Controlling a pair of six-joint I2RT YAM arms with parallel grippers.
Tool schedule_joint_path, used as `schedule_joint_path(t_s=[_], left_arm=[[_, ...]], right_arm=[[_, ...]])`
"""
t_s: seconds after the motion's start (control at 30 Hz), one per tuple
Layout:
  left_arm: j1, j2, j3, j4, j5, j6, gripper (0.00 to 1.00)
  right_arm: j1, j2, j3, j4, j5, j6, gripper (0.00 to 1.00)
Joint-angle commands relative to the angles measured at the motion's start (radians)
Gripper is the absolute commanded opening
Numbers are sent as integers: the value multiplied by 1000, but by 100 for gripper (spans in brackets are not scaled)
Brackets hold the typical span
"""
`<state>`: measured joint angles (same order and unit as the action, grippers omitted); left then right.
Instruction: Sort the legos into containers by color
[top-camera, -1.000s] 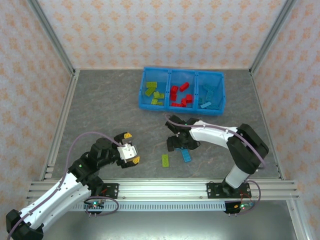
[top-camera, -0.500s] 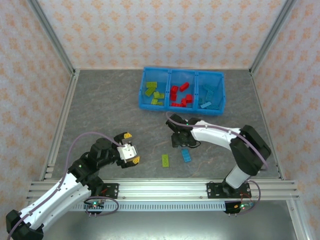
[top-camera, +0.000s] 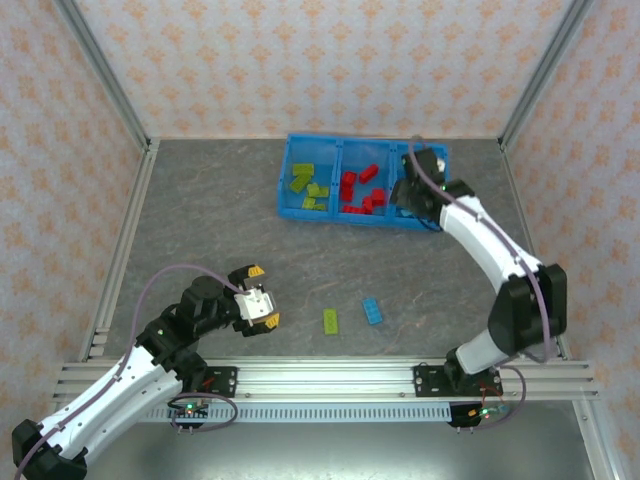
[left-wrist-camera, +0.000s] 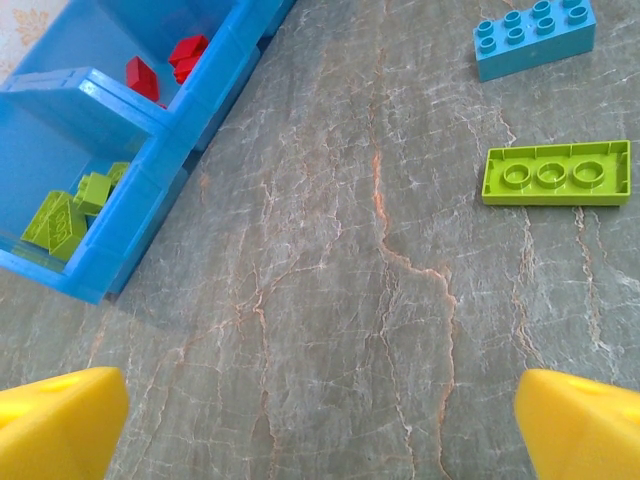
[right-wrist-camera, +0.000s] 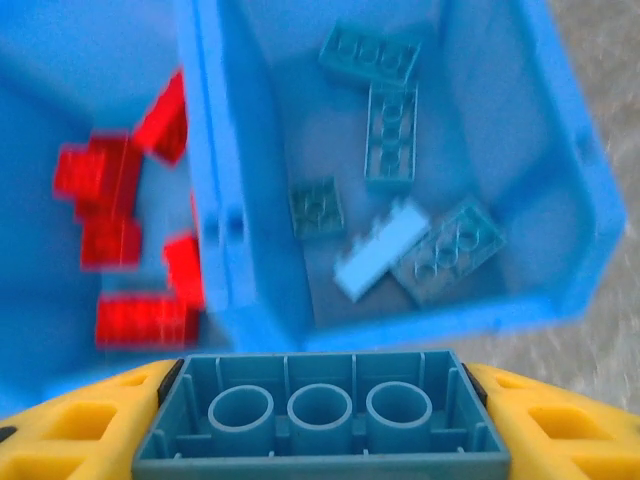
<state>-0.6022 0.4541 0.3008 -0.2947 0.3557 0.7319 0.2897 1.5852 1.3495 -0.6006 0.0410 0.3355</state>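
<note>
legos: I am seeing most of them lying sorted in the bin (top-camera: 320, 215) at the far side of the table (top-camera: 200, 230), with a green pile (top-camera: 308, 187) in the left section, a red pile (top-camera: 360, 190) in the middle and a light blue pile (right-wrist-camera: 390, 130) in the right.
loose pair: a green lego (top-camera: 330, 320) and a blue lego (top-camera: 372, 310) are lying on the table near the front, just beside each other without touching. From the left wrist, the green one is showing its hollow underside and the blue one its studs.
held lego (right-wrist-camera: 320, 415): this light blue one is sitting crosswise in the right gripper (top-camera: 408, 195), its underside with three round tubes facing the wrist camera.
right gripper: its yellow fingers (right-wrist-camera: 80, 425) are pinching the held lego by its two short ends, spread as wide as that lego is long. It is hovering above the near wall of the right section.
right arm (top-camera: 490, 250): it is stretching far from its base, elbow jutting out to the right, forearm slanting back and left towards the bin.
left gripper (top-camera: 262, 307): it is gaping wide with nothing between its yellow fingertips (left-wrist-camera: 60, 425), hovering over bare table at the near left and facing the loose pair.
left arm (top-camera: 150, 365): it is lying folded low by its base.
</note>
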Motion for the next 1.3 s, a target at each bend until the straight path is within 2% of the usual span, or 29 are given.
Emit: schedule_joint_path(t_s=[0.0,0.13,0.27,0.47,0.67,0.9,1.07,1.27], left_arm=[[-1,-10,-2,7,-16,5,100],[-1,-46,-12,3,-29,9,100],[-1,-54,-14,3,-35,15,100],[-1,-46,-12,7,-23,17,100],[-1,-42,-14,10,-18,16,100],[-1,-53,-11,-4,-24,6,100],[-1,-65,-20,-2,-26,0,100],[-1,-26,-25,31,3,-12,100]], right_arm=[[-80,162,112,32,-66,2,55],[-156,362,313,-15,-188,85,55],[-172,483,440,-68,-172,167,61],[-176,538,508,-83,-179,221,74],[-181,493,516,-102,-164,209,79],[-185,321,410,-90,-223,189,76],[-164,61,152,-81,-246,145,75],[-36,-232,-123,-166,-239,54,74]])
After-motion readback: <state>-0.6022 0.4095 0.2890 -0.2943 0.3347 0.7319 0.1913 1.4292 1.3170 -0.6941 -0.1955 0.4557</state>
